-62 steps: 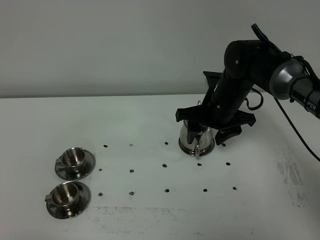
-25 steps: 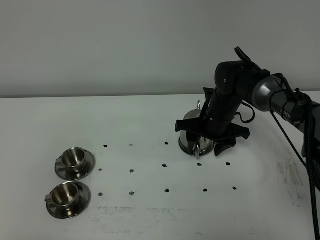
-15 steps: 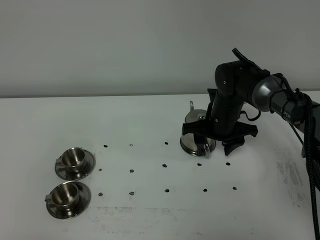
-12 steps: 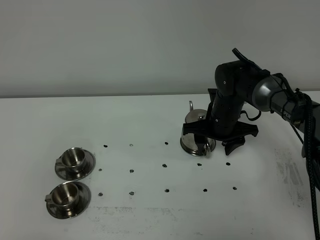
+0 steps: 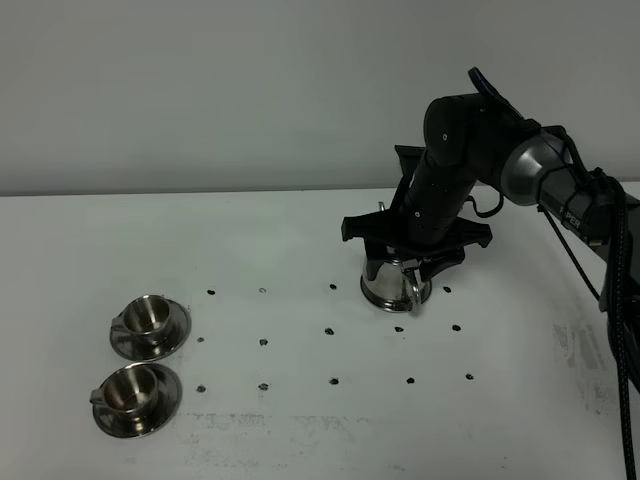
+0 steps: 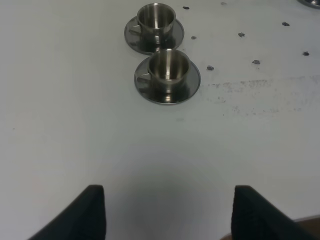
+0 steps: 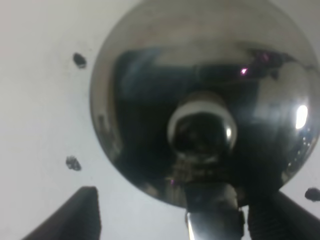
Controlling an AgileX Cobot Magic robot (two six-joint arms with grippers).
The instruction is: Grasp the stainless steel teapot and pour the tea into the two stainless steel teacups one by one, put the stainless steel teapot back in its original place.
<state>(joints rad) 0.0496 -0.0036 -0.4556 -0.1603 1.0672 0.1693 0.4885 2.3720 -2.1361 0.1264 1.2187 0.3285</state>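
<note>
On table (image 5: 300,440): one teapot (image 5: 388,288), two teacups (image 5: 148,318) (image 5: 131,390), two saucers (image 5: 181,322) (image 5: 171,400).

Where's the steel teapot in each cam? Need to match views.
Exterior high: teapot right of centre, below the right gripper.
Left wrist: not clearly in it; only a steel sliver at the frame's edge.
Right wrist: fills the frame from above, lid knob central.
Shared landmark: black dots on the table.

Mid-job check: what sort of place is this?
Probably a robotics test bench, not a kitchen: a plain white table marked with a grid of black dots, a bare grey wall, and a black robot arm.
</note>
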